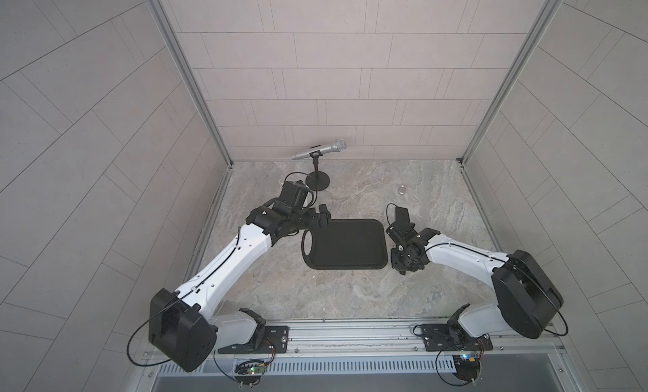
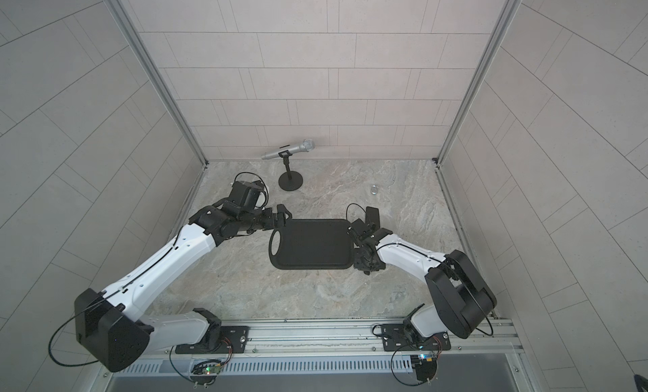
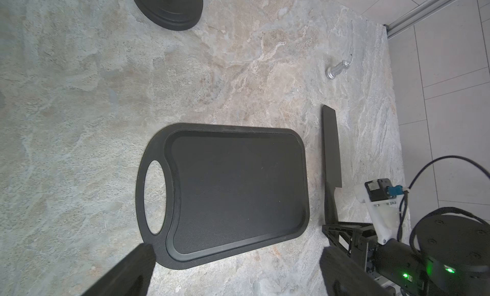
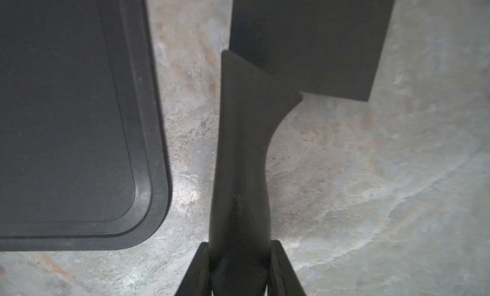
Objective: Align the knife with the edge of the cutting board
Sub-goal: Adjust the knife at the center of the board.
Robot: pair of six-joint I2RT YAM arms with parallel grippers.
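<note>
The black cutting board (image 1: 345, 244) (image 2: 312, 244) lies flat mid-table, its oval handle hole at the left end. The all-black knife (image 3: 331, 149) (image 4: 241, 162) lies on the table just off the board's right short edge, roughly parallel to it, blade toward the back. A narrow strip of table separates it from the board (image 4: 66, 122). My right gripper (image 4: 240, 244) (image 1: 395, 262) is shut on the near end of the knife's handle. In both top views my right wrist hides most of the knife. My left gripper (image 3: 237, 249) (image 1: 324, 216) hovers open and empty at the board's far left corner (image 3: 225, 191).
A silver microphone (image 1: 319, 150) on a stand with a round black base (image 1: 317, 181) (image 3: 169, 8) stands at the back, behind my left wrist. A small silver object (image 1: 402, 189) (image 3: 336, 69) lies behind the knife. Tiled walls enclose three sides.
</note>
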